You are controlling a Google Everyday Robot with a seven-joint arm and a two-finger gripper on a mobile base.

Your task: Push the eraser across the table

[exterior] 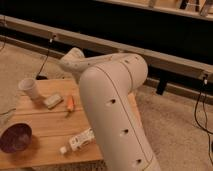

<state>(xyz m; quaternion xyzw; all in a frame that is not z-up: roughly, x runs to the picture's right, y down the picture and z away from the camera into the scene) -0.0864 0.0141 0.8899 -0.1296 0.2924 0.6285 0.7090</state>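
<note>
The table (45, 125) has a light wooden plank top and fills the lower left. The black eraser does not show; my arm covers the table's right part. My arm (115, 110) is a big white tube rising from the bottom centre and bending left to a joint (75, 59) above the table's far edge. My gripper is hidden behind the arm and is not in view.
On the table stand a white cup (30, 89), a pale cream block (52, 101), a small orange stick (70, 104), a purple bowl (16, 137) and a lying white bottle (79, 141). Beyond are carpet, cables and a dark wall with a rail (170, 62).
</note>
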